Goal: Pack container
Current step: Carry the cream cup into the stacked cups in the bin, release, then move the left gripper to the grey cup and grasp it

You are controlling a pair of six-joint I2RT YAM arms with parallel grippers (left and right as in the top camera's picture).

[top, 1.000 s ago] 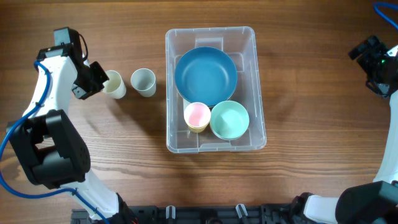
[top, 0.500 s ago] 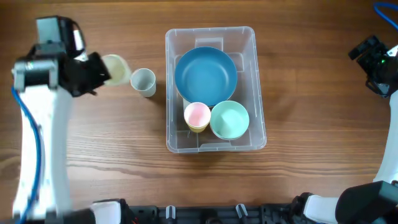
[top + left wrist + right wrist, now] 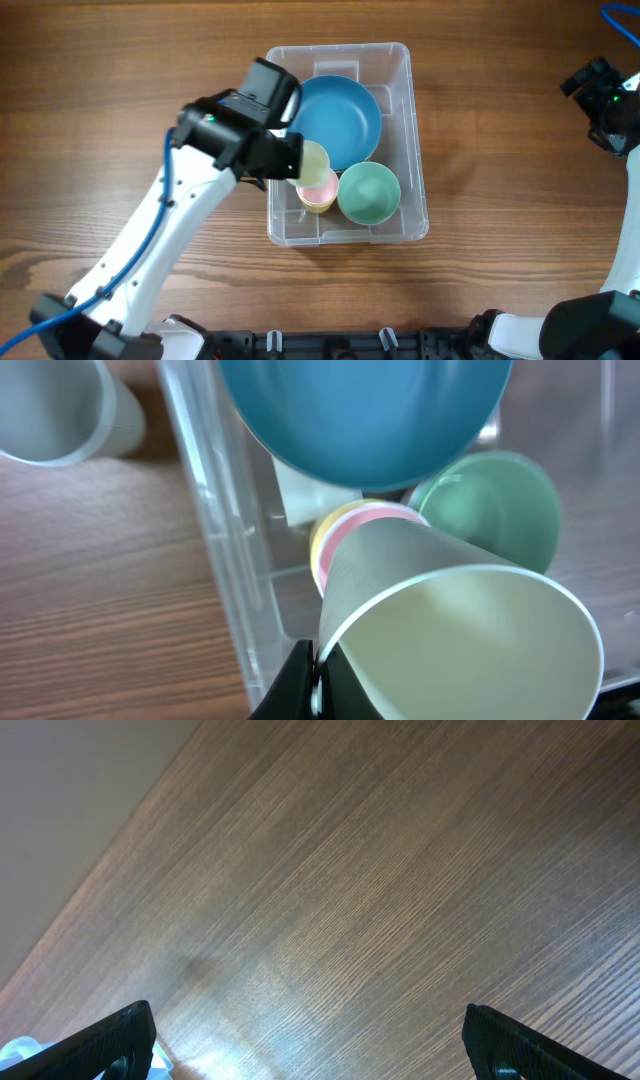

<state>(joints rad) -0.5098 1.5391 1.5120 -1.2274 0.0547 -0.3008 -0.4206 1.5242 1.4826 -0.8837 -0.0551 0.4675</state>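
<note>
The clear plastic container (image 3: 400,62) stands at the table's middle. It holds a blue bowl (image 3: 345,118), a green bowl (image 3: 368,193) and a pink cup (image 3: 322,190). My left gripper (image 3: 297,160) is shut on the rim of a cream cup (image 3: 313,158) and holds it tilted over the container's left side, just above the pink cup. In the left wrist view the fingers (image 3: 318,682) pinch the cream cup (image 3: 450,630) over the pink cup (image 3: 350,525), with the green bowl (image 3: 490,510), the blue bowl (image 3: 360,410) and the container wall (image 3: 215,560) around it. My right gripper (image 3: 592,82) is open and empty at the far right (image 3: 310,1050).
A pale grey cup (image 3: 50,410) stands on the wood left of the container; in the overhead view my left arm hides it. The right wrist view shows mostly bare wooden table (image 3: 350,900).
My left arm has lifted the cream cup from the table's left side and carried it right, to above the container's left part. The right arm has not moved.
</note>
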